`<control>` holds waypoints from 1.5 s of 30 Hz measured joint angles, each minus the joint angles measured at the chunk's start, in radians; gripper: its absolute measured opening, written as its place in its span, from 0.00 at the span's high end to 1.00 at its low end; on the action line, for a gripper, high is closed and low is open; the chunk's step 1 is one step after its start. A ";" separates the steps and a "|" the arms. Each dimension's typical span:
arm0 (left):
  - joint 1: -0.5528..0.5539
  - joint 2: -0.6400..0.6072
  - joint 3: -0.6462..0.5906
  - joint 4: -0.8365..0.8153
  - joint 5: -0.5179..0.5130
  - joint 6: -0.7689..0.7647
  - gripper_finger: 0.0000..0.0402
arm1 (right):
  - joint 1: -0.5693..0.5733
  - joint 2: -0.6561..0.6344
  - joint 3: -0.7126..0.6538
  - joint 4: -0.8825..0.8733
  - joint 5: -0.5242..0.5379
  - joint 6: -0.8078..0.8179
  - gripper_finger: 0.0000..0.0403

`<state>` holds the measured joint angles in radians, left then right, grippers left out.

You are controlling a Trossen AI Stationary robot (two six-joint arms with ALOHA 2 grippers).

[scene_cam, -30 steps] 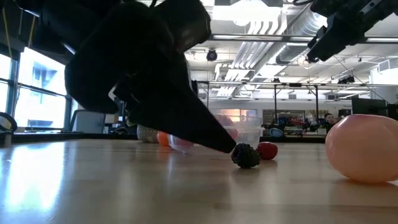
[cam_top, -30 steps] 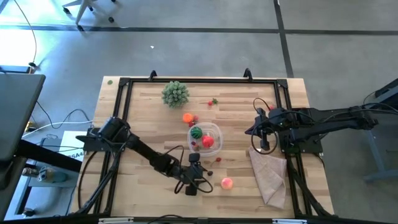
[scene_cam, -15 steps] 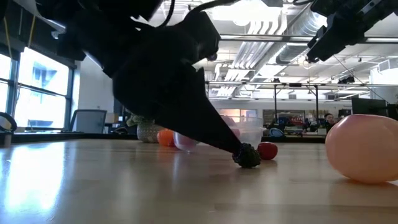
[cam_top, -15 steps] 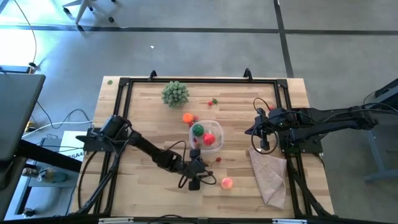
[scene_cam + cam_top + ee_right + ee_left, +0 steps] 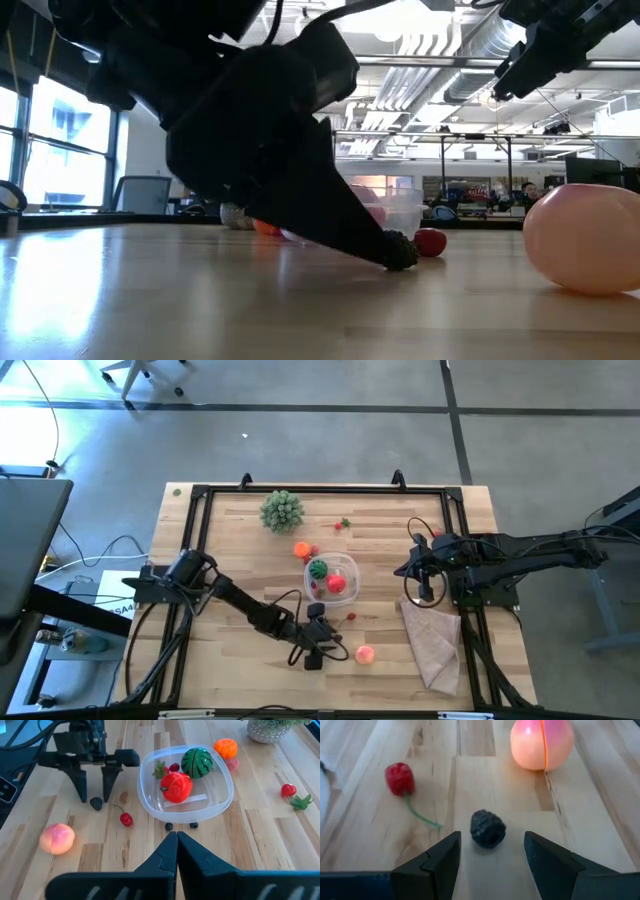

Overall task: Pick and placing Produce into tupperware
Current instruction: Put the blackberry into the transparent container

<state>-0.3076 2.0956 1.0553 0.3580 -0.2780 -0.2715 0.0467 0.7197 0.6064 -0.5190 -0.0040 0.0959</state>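
A small dark blackberry [image 5: 488, 828] lies on the wooden desk [image 5: 230, 560] toward its near edge, and the left end effector [image 5: 490, 857] is down around it, its two fingers spread with one on each side of the berry and neither touching it. Just beside the berry is a red cherry [image 5: 399, 778] with a green stem, and a little farther along the near edge sits a pink peach [image 5: 365, 654]. The tupperware [image 5: 220, 795] stands near the middle of the desk, holding a red tomato [image 5: 176, 786], a green striped watermelon [image 5: 196, 760] and a small strawberry [image 5: 161, 770]. An orange fruit [image 5: 225, 747] rests against the container's far side, and two tiny dark berries [image 5: 181, 825] lie just beside its rim. Toward the far edge are a grey-green plant clump [image 5: 282, 510] and a small red fruit with a green leaf [image 5: 343, 523]. The right end effector [image 5: 409, 571] hangs above the right side of the desk, fingers pressed together and holding nothing, over a tan cloth [image 5: 435, 642].
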 joint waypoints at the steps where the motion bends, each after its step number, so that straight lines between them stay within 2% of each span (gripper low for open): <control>1: 0.000 0.011 0.013 0.002 0.006 0.001 0.48 | 0.000 0.000 0.000 -0.001 0.000 0.000 1.00; 11: 0.000 0.065 0.134 -0.124 0.010 0.032 0.48 | 0.000 0.000 0.000 0.000 0.000 0.000 1.00; 29: 0.000 0.063 0.137 -0.171 -0.002 0.066 0.49 | 0.000 0.000 0.000 0.000 0.000 0.000 1.00; 40: -0.001 0.063 0.135 -0.170 0.007 0.066 0.68 | 0.000 0.000 0.000 0.000 0.000 0.000 1.00; 45: -0.001 0.064 0.135 -0.169 0.008 0.066 0.73 | 0.000 0.000 0.000 0.000 0.000 0.000 1.00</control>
<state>-0.3084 2.1597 1.1900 0.1893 -0.2699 -0.2060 0.0467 0.7197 0.6064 -0.5191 -0.0040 0.0963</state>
